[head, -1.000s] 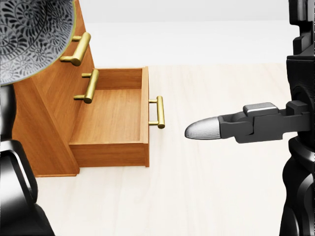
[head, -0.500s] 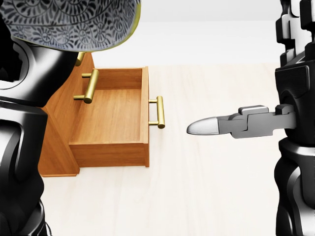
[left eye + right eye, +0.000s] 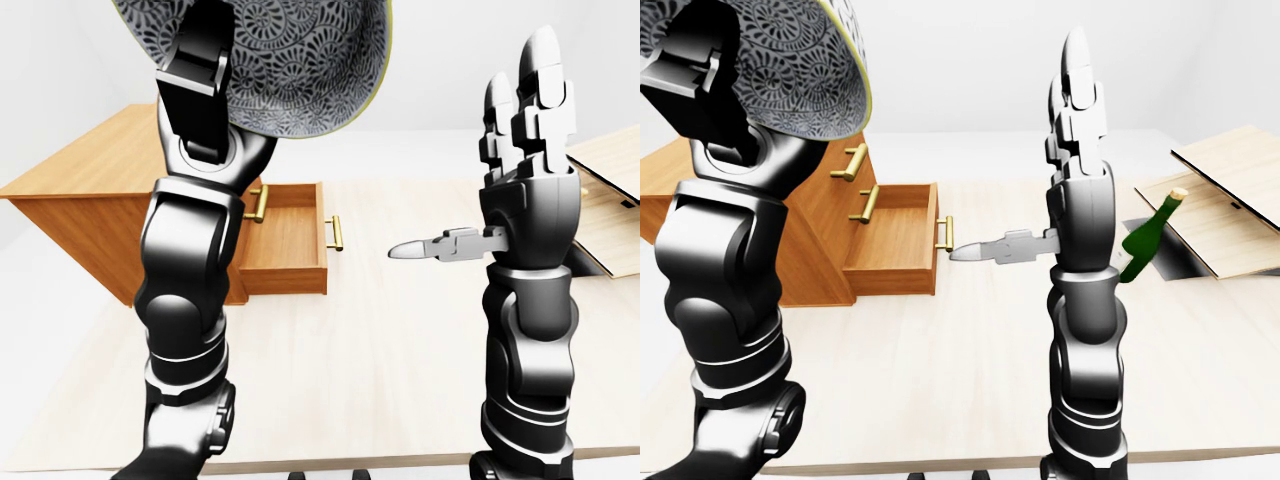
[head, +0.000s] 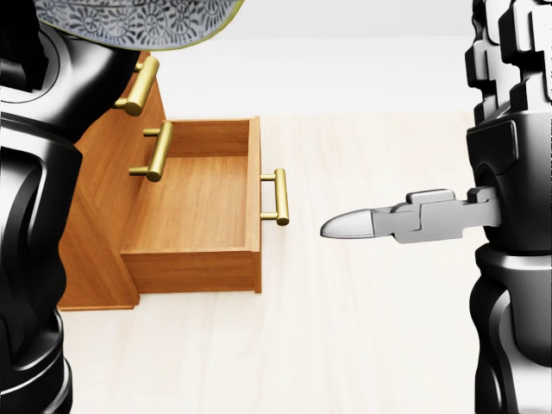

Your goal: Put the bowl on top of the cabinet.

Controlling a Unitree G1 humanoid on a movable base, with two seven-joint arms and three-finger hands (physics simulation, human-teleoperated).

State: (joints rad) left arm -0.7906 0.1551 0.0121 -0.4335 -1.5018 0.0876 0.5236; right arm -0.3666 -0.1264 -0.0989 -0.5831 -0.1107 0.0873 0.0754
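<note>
Up goes the bowl: in the head view it showed much of its patterned side half a second ago, and now only a sliver is left at the top edge, while the left arm has swung in to fill that view's left side. The camera itself has not shifted; the drawer sits where it did.

The left hand clasps the bowl's wall, one finger pressed along the patterned outside, the others hidden. The bowl is tilted, its yellow rim turned away to the right. In the left-eye view it hangs high above the cabinet, more over the open drawer than over the bare top. The right hand is empty, fingers straight up and thumb sticking out to the left, well apart from the cabinet. A bottle stands beyond it on the surface.

The step in hand is, I judge, carrying over and setting down. To do it well, the arm should bring the bowl leftward until it is over the middle of the top, away from the drawer-side edge. The wrist should roll until the base faces down. Only then lower until the base rests flat, and open the fingers last.
</note>
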